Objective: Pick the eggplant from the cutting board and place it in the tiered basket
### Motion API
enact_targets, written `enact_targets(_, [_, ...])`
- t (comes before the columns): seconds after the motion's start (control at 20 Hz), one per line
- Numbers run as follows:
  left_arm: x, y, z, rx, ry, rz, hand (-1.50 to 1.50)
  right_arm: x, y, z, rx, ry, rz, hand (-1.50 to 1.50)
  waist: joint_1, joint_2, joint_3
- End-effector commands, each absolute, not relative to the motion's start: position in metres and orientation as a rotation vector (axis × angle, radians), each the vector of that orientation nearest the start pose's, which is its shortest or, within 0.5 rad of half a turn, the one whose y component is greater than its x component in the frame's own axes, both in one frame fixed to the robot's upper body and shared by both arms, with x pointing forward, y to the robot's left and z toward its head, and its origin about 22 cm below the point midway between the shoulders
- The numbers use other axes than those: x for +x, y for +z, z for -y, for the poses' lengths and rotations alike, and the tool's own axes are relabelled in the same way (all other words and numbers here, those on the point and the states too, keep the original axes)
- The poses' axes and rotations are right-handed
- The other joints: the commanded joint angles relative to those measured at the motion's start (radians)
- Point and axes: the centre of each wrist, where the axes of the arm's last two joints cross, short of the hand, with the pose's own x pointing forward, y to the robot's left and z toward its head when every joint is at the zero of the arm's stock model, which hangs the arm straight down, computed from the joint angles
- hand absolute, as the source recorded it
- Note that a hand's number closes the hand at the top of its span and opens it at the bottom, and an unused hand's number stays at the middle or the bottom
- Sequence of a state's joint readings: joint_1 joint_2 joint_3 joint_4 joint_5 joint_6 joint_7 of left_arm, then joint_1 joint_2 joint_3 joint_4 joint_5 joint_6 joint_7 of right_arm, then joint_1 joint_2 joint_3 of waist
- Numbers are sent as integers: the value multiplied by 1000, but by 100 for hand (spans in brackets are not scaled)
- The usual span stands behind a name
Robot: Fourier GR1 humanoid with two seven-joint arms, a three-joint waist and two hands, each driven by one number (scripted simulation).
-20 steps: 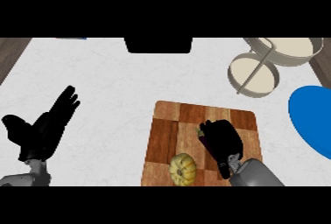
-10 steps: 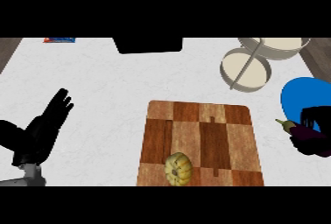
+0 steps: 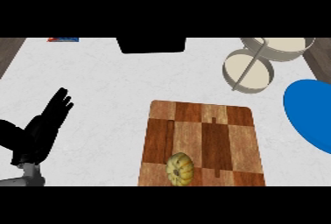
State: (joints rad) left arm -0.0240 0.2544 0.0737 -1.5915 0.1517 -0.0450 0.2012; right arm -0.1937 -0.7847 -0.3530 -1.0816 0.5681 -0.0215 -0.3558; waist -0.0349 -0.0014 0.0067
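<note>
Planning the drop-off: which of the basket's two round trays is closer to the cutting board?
The left tray, nearest the cutting board; the other tray sits farther back and to the right.
</note>
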Motion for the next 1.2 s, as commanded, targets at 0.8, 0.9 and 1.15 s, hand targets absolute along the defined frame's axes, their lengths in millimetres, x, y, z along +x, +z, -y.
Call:
enact_targets(0.8, [252,27,-284,53,-90,1412,0,305,226,448,-879,692,1747,150,38,-1,-8])
enact_targets(0.9, [250,25,-292,73,-95,1424,0,299,237,446,-861,717,1722,150,35,-1,-8])
enact_targets(1.15, [261,38,-289,77,-83,1420,0,341,238,385,-851,664,1717,150,43,1,-7])
